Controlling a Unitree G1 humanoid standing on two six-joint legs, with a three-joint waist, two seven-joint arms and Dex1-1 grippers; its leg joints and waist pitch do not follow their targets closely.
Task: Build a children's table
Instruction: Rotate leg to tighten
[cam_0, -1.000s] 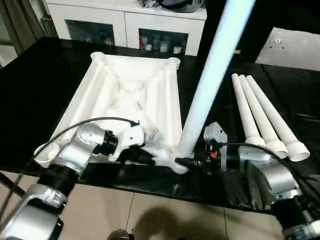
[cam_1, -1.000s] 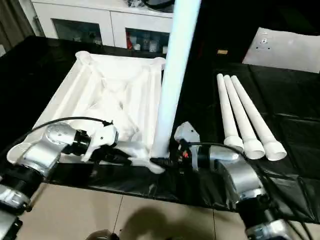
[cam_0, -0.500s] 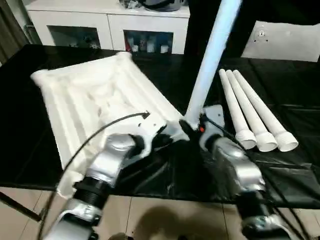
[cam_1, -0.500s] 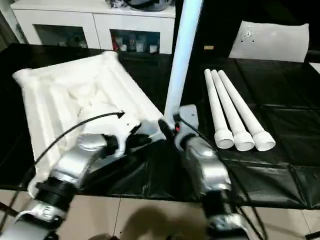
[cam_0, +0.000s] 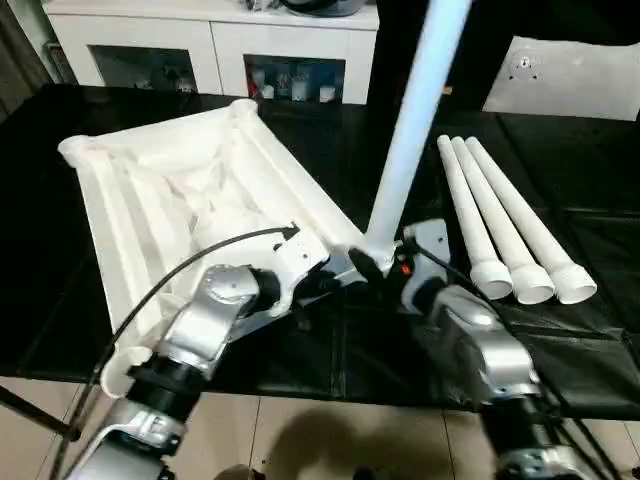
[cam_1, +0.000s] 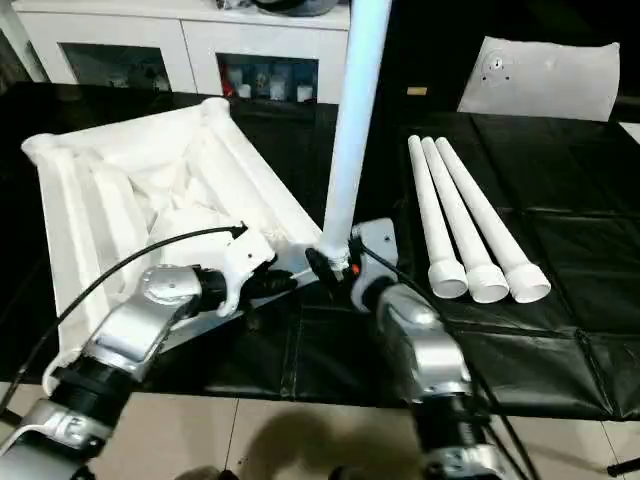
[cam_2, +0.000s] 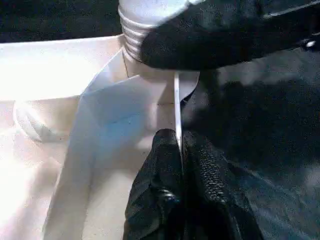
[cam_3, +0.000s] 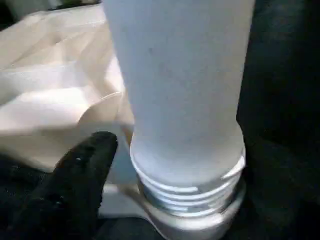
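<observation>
The white plastic rectangular tabletop (cam_0: 190, 190) lies upside down on the black-covered table (cam_0: 560, 340), its ribbed underside facing up. Since a second ago it has swung round: its long axis then ran straight away from the robot, and it now sits skewed, the far end turned off to the left. The corner with the standing leg has come in between the two grippers.

The long white tapered tube leg (cam_1: 350, 130) stands upright in that corner's round socket (cam_3: 192, 212), the ribbed foot just above the collar. It kept its seat through the turn, which suggests it is lodged, though how firmly cannot be told.

Three more white tube legs (cam_0: 510, 225) lie side by side to the right of the right gripper, well apart from it and untouched.

The right gripper (cam_1: 335, 268) is at the base of the standing leg. Its jaws look parted: one black finger (cam_3: 75, 175) sits just beside the leg rather than pressing on it, so it seems to be letting go.

The left gripper (cam_2: 181, 150) is pinched narrow on the tabletop's thin rim (cam_2: 176, 97), just beside the same socket.

With one leg up and the top turned, more work on this same leg probably comes next.
</observation>
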